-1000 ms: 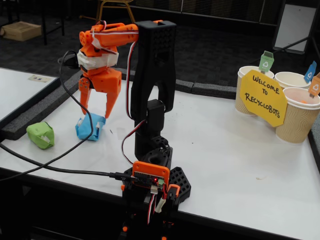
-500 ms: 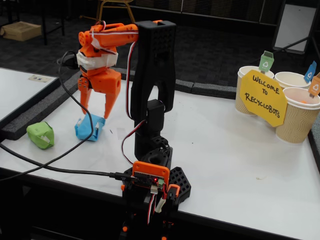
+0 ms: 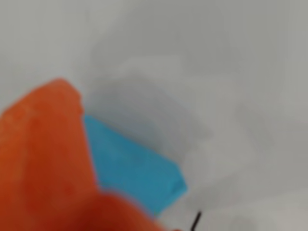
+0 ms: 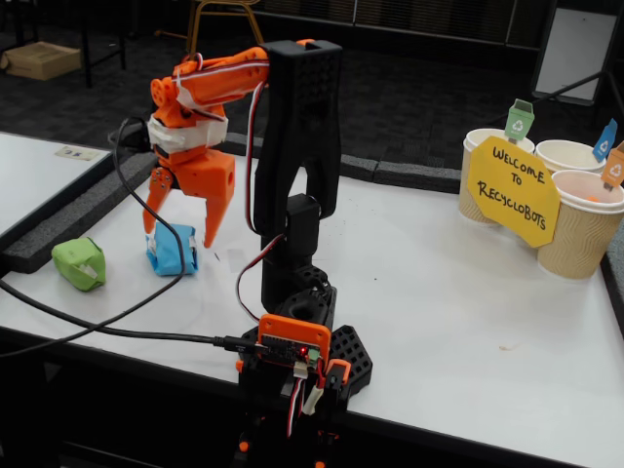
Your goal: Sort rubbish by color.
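So we've got the orange hand (image 4: 178,227) hanging over the blue wad (image 4: 172,251) at the left side of the white desk (image 4: 439,292) in the fixed view, fingers spread wide and pointing down, one tip on either side of the wad's top. It's released, not gripping anything, and from this angle we can't tell whether the tips actually touch the paper. The blue wad sits on the desk, and the green wad (image 4: 79,263) lies just to its left, near the desk's left edge, the two of them apart. A black cable (image 4: 146,210) loops down from the wrist, runs in front of the blue wad and trails off across the desk. The wrist view is super blurry: all we make out is an orange finger (image 3: 43,163) filling the lower left, with the blue wad (image 3: 134,171) poking out right beside it on the pale desk (image 3: 216,72). Way over on the right in the fixed view, three paper cups (image 4: 583,226) with little coloured flags stand in a cluster behind a yellow sign (image 4: 513,189) reading "Welcome to Recyclobots", well apart from the wads. We don't spot the orange wad in either view.
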`<state>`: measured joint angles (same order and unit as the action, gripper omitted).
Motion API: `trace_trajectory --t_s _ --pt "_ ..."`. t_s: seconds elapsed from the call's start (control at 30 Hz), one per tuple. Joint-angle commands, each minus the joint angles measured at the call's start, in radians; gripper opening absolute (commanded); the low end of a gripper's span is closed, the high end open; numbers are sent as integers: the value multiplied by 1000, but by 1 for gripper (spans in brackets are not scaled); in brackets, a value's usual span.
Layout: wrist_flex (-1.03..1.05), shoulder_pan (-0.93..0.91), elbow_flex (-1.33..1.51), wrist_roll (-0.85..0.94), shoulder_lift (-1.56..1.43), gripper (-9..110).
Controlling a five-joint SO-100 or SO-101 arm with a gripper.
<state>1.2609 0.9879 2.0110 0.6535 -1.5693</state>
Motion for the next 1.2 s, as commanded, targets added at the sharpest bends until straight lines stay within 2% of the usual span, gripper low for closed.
trace_trajectory --t_s 0.0,0.2,0.3,0.43,0.47,0.9,1.1,1.17 --pt "25 15 -15 -20 -40 27" --pt "66 17 -9 -20 -40 26" --pt "81 17 -6 -20 -40 21" --pt "91 17 -6 -21 -40 1" --pt "91 17 -6 -21 -40 0" --pt "78 17 -3 -21 -41 0" --pt "-38 17 -23 -21 -81 0" --pt "-17 32 -91 -60 -117 0"
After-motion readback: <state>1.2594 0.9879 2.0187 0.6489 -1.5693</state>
